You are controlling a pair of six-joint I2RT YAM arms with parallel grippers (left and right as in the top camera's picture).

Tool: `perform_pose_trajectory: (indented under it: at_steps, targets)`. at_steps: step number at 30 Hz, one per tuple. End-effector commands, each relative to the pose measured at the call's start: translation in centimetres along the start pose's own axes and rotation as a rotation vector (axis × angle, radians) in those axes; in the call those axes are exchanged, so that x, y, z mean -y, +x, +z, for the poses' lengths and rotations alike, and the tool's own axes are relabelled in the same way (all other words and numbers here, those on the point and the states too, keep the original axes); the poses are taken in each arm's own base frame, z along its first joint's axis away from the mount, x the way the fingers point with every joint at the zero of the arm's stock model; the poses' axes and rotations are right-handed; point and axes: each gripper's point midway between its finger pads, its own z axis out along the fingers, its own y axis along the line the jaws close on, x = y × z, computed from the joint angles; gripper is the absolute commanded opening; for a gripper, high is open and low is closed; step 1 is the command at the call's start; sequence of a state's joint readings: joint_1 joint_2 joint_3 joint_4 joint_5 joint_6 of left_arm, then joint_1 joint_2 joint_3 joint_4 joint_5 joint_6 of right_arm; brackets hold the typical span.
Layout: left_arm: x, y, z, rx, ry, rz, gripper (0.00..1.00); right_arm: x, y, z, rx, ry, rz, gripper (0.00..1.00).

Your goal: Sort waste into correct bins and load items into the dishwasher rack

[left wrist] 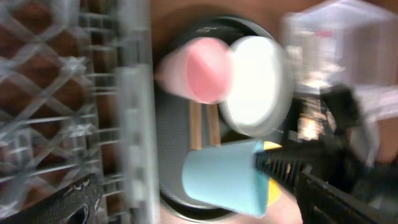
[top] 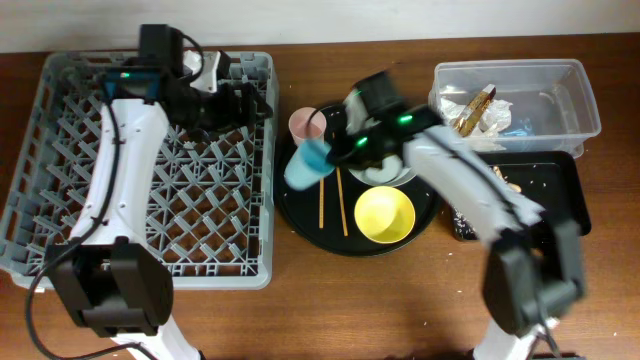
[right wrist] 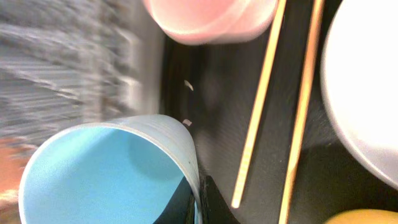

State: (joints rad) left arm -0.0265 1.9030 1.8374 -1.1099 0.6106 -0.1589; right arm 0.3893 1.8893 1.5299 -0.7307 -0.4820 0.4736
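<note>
My right gripper (top: 326, 160) is shut on the rim of the light-blue cup (top: 306, 166) and holds it tilted over the left edge of the round black tray (top: 300, 215). The right wrist view shows the fingers (right wrist: 199, 202) pinching the cup wall (right wrist: 99, 168). The pink cup (top: 303, 123), grey-green plate (top: 388, 176), yellow bowl (top: 384, 214) and two chopsticks (top: 331, 200) lie on that tray. My left gripper (top: 228, 100) is open and empty over the far right part of the grey rack (top: 60, 150). The left wrist view is blurred and shows the blue cup (left wrist: 221, 177).
The clear tub (top: 575, 95) at the back right holds crumpled napkins and a brown-gold wrapper (top: 476, 108). The shallow black rectangular tray (top: 555, 185) lies in front of it with tan scraps (top: 510, 184). My right arm crosses over the plate.
</note>
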Motion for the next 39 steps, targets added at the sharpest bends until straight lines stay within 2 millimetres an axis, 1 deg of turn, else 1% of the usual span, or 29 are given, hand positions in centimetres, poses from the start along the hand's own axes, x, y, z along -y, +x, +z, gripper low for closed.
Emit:
perform_pose_trajectory:
  at_steps: [1, 2, 3, 5, 6, 8, 9, 10, 11, 13, 14, 15, 16, 18, 19, 22, 25, 27, 28, 30, 31, 32, 34, 36, 38, 39]
  targets:
    - [7.5, -0.3, -5.4, 0.061, 0.603, 0.222, 0.99, -3.8, -3.2, -10.3, 0.140, -0.321, -0.097, 0.04]
    - [9.0, -0.3, -7.6, 0.109, 0.756, 0.301, 0.99, -4.4, -3.9, -12.6, 0.167, -0.433, -0.145, 0.04]
    - [9.4, -0.4, -8.6, 0.138, 0.816, 0.339, 0.99, -5.2, -4.3, -14.0, 0.181, -0.525, -0.190, 0.04]
    - [10.5, -0.1, -9.8, 0.170, 0.913, 0.391, 0.99, -6.6, -5.3, -15.8, 0.226, -0.637, -0.284, 0.04]
    - [10.9, 0.0, -9.7, 0.162, 0.919, 0.394, 0.99, -7.2, -5.6, -15.9, 0.244, -0.648, -0.310, 0.04]
    - [11.9, 0.6, -9.1, 0.137, 0.934, 0.406, 0.99, -9.2, -5.7, -16.1, 0.263, -0.688, -0.371, 0.04]
    - [13.1, 1.3, -8.4, 0.106, 0.952, 0.422, 0.99, -11.0, -5.5, -15.9, 0.273, -0.712, -0.421, 0.04]
    - [13.7, 1.7, -8.1, 0.091, 0.960, 0.430, 0.99, -12.0, -5.4, -15.6, 0.282, -0.712, -0.432, 0.04]
    - [14.1, 1.9, -7.9, 0.081, 0.966, 0.434, 0.99, -12.4, -5.5, -15.2, 0.290, -0.698, -0.431, 0.04]
    - [14.6, 2.3, -7.7, 0.068, 0.973, 0.440, 0.98, -14.2, -4.8, -14.6, 0.295, -0.713, -0.480, 0.04]
    - [14.8, 2.4, -7.6, 0.062, 0.976, 0.442, 0.98, -14.6, -4.9, -14.2, 0.307, -0.702, -0.485, 0.04]
    - [15.0, 2.6, -7.5, 0.054, 0.980, 0.439, 0.97, -14.6, -5.1, -13.7, 0.317, -0.683, -0.477, 0.04]
    - [15.3, 2.8, -7.3, 0.044, 0.983, 0.438, 0.93, -14.3, -5.6, -12.7, 0.318, -0.664, -0.449, 0.04]
    - [15.4, 2.9, -7.2, 0.039, 0.986, 0.439, 0.89, -13.8, -6.2, -11.5, 0.313, -0.659, -0.429, 0.04]
    - [15.5, 3.0, -7.2, 0.035, 0.987, 0.437, 0.82, -13.5, -6.8, -10.7, 0.317, -0.662, -0.415, 0.04]
    - [15.6, 3.1, -7.1, 0.031, 0.988, 0.435, 0.80, -13.4, -7.7, -9.9, 0.331, -0.673, -0.395, 0.04]
    - [15.6, 3.1, -7.1, 0.031, 0.988, 0.436, 0.73, -13.1, -7.7, -9.9, 0.328, -0.667, -0.386, 0.04]
    - [15.6, 3.1, -7.1, 0.032, 0.988, 0.436, 0.70, -12.8, -7.5, -9.5, 0.309, -0.658, -0.367, 0.18]
    - [15.5, 3.0, -7.2, 0.034, 0.987, 0.435, 0.67, -12.7, -7.4, -9.4, 0.304, -0.655, -0.363, 0.18]
    - [14.7, 2.4, -7.6, 0.056, 0.975, 0.424, 0.66, -12.3, -7.0, -9.0, 0.276, -0.642, -0.336, 0.17]
    - [14.2, 2.1, -7.8, 0.068, 0.968, 0.418, 0.66, -12.2, -6.9, -8.9, 0.267, -0.639, -0.329, 0.16]
    - [13.6, 1.7, -8.2, 0.085, 0.959, 0.410, 0.67, -12.0, -6.7, -8.7, 0.255, -0.634, -0.318, 0.10]
    - [12.4, 1.0, -8.8, 0.115, 0.942, 0.396, 0.68, -12.0, -6.6, -8.6, 0.248, -0.632, -0.312, 0.07]
    - [11.8, 0.7, -9.1, 0.128, 0.934, 0.389, 0.68, -12.0, -6.6, -8.6, 0.249, -0.632, -0.312, 0.06]
    - [11.8, 0.6, -9.1, 0.133, 0.934, 0.398, 0.68, -12.0, -6.6, -8.6, 0.248, -0.632, -0.312, 0.07]
    - [11.8, 0.5, -9.1, 0.139, 0.931, 0.407, 0.68, -11.9, -6.7, -8.7, 0.251, -0.631, -0.314, 0.12]
